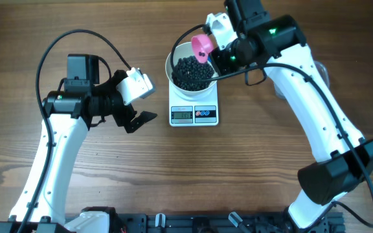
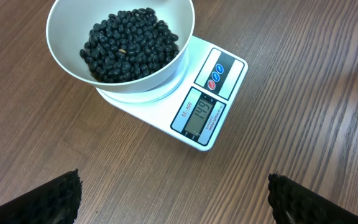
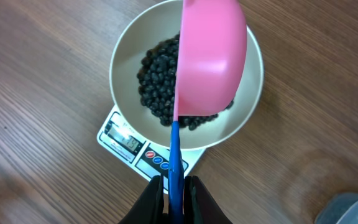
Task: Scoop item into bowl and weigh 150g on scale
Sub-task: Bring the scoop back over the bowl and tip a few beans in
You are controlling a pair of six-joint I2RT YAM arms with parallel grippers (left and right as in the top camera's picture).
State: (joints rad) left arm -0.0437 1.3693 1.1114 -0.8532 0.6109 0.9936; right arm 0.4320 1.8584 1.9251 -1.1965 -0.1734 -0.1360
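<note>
You're looking straight down on the whole bench from overhead. Your left wrist camera is angling down from nearby at the scale and bowl; your right wrist camera is viewing that same pair from almost directly above.

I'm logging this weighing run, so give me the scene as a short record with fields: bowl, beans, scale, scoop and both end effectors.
bowl: white, sitting on the scale
beans: black heap inside the bowl
scale: display shows digits, apparently 149
scoop: pink with a blue handle, tipped over the bowl
right end effector: shut on the scoop's handle
left end effector: open, empty, to the left of the scale
</note>
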